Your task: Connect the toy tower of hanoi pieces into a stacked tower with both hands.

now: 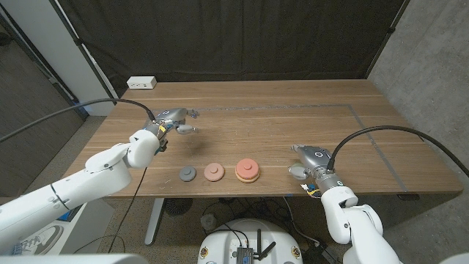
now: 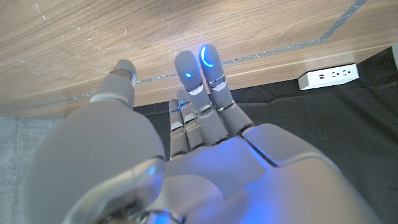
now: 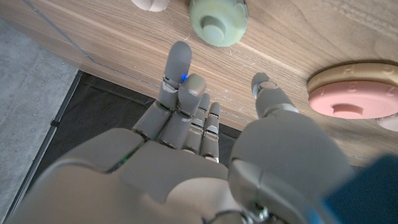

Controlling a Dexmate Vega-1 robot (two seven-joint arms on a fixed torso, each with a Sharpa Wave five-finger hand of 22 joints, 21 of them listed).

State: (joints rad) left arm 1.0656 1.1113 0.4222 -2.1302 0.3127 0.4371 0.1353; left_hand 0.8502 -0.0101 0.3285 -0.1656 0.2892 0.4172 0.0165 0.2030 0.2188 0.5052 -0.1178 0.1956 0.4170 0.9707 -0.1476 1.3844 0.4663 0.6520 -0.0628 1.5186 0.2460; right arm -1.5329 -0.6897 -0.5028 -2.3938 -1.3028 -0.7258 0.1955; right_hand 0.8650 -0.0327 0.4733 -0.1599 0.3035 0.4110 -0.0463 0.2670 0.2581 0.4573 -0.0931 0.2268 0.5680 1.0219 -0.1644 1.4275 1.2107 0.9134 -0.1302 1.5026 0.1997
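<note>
Wooden table [image 1: 293, 125]: left robot hand [image 1: 174, 121] raised mid-table, fingers apart, empty; right robot hand [image 1: 308, 163] near front edge, fingers apart, empty.

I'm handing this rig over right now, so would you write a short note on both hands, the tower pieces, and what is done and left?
Left hand: open, holding nothing, over the table's left part, well behind the pieces.
Right hand: open, holding nothing, near the front edge, to the right of the stacked pair.
Pieces: in a row near the front edge. Grey disc on the left, pink disc in the middle, both single. Stacked pair on the right: a pink disc on a wider tan one. By the right hand, a green disc and a pale one, both single.
Done: one pair joined.
Left: add the four single discs to the stack.
</note>
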